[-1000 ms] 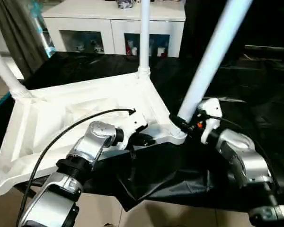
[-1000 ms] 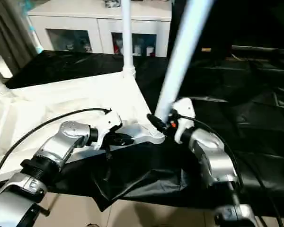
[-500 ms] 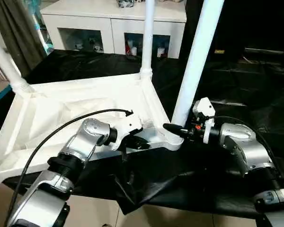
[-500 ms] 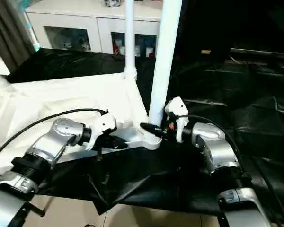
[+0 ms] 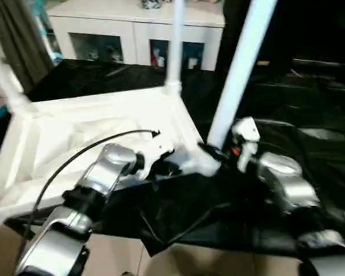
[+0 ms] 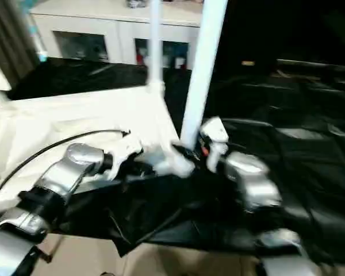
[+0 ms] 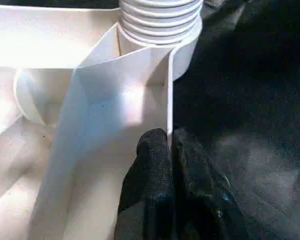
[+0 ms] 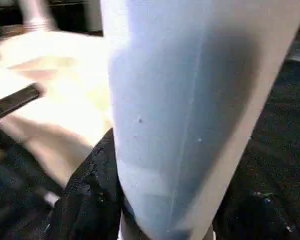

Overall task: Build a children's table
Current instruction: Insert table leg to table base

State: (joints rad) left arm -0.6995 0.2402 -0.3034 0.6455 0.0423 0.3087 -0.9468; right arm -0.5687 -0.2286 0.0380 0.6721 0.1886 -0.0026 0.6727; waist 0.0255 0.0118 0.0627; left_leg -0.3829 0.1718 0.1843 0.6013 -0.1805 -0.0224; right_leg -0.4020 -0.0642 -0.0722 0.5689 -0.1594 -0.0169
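- Black fingers of the left gripper [image 7: 166, 150] are pinched together on the thin side wall of the tabletop [image 5: 75, 138], just below the ribbed socket [image 7: 160, 20] at 12 o'clock in the wrist view.
- Right gripper [image 5: 218, 154] is closed around the base of the near leg [image 5: 238, 69], its fingers [image 8: 90, 195] wrapping the tube where it meets the corner.
- Children's table lies upside down on the black sheet [image 5: 310, 132], at 10 o'clock from the grippers.
- Progress: a far leg [image 5: 173, 40] and a left leg [image 5: 3, 80] already stand in their sockets; the near leg appears to be entering its own.
- Unclear: whether the near leg is fully seated; the fourth corner is cut off, and motion blur hides the joint.
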